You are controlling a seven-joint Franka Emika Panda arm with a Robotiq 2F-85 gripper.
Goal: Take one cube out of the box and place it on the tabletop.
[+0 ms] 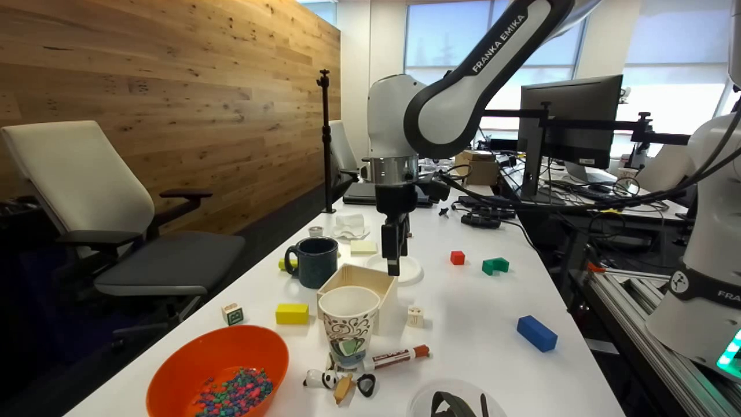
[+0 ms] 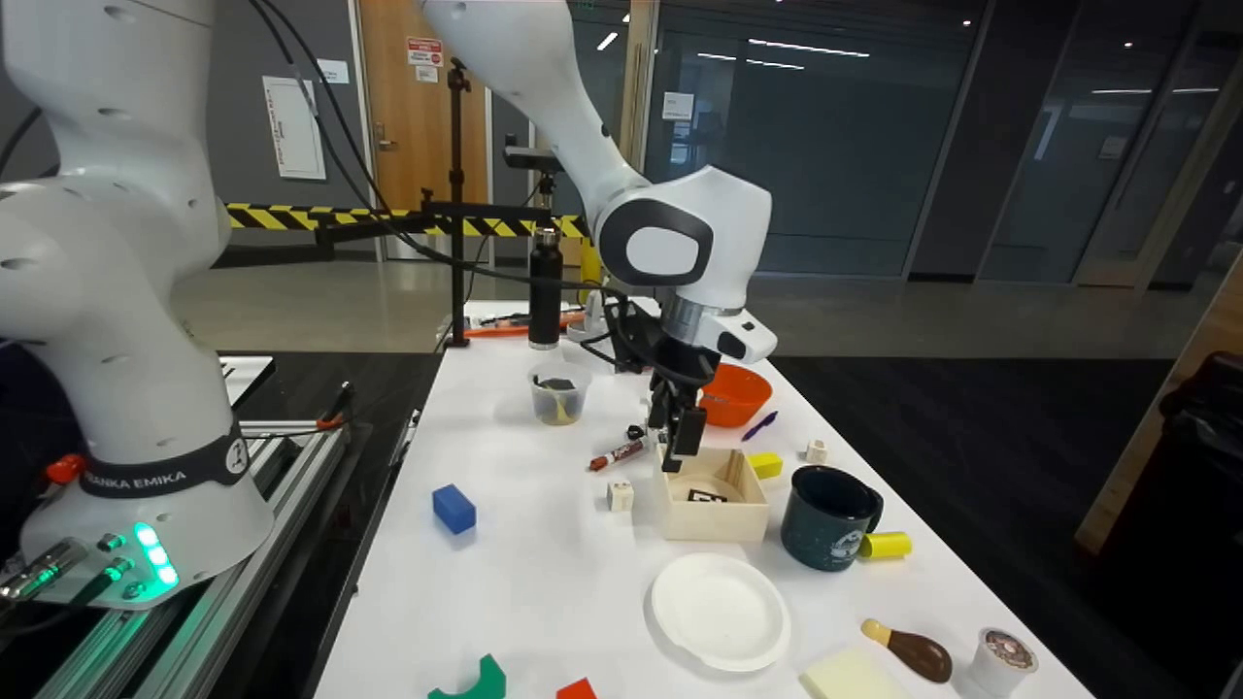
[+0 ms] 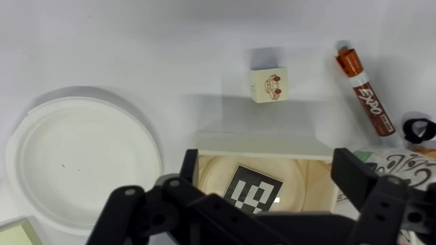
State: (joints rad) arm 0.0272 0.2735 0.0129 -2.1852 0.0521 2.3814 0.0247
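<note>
The box (image 1: 366,275) is an open pale wooden tray on the white tabletop (image 1: 474,330); it also shows in an exterior view (image 2: 715,525). Inside it, in the wrist view, lies a square black-and-white patterned piece (image 3: 255,187) on a round pale base. I cannot tell whether it is a cube. The gripper hides the box's near part there. A wooden cube (image 3: 270,85) with a car picture stands on the tabletop beside the box. Another lettered cube (image 1: 233,314) stands farther off. My gripper (image 3: 267,166) is open and empty above the box; it shows in both exterior views (image 1: 395,249) (image 2: 677,437).
A paper cup (image 1: 349,324) stands close against the box, with a dark mug (image 2: 828,517) on another side. A white plate (image 3: 85,160), a marker (image 3: 369,98), a yellow block (image 1: 292,314), a blue block (image 1: 537,333) and an orange bowl (image 1: 173,370) are around it.
</note>
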